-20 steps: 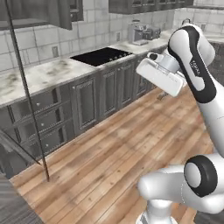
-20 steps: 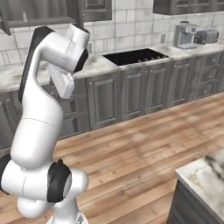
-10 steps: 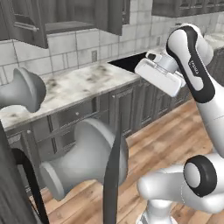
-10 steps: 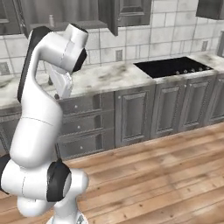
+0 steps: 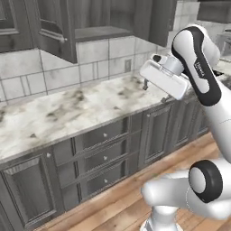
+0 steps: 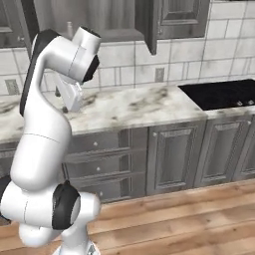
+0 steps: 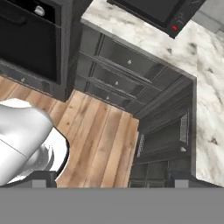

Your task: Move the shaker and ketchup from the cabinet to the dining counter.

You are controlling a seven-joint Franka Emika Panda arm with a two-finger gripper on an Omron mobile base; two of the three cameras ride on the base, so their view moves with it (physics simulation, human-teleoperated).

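The cabinet (image 5: 101,32) hangs on the wall with its doors swung open, and its shelf shows in shadow. In the right base view the cabinet (image 6: 107,17) is seen above my arm. A small pale upright thing (image 6: 69,30) stands on its shelf, too small to name. The ketchup and the dining counter are out of view. My gripper (image 5: 156,90) hangs over the marble worktop's front edge, well below the shelf, pointing down. In the hand view my gripper (image 7: 113,180) is open, its tips far apart, with nothing between them.
A marble worktop (image 5: 67,113) backed by white tiles runs under the cabinet, with drawer units (image 5: 101,155) below it. A black cooktop (image 6: 219,93) is set in the worktop to the right. An open cabinet door (image 5: 56,29) juts out at the left. Wooden floor (image 6: 189,219) lies in front.
The whole picture has shifted: the base has driven along the worktop, the cooktop has slid to the right and the open cabinet has come into view. The arm keeps its pose, gripper open.
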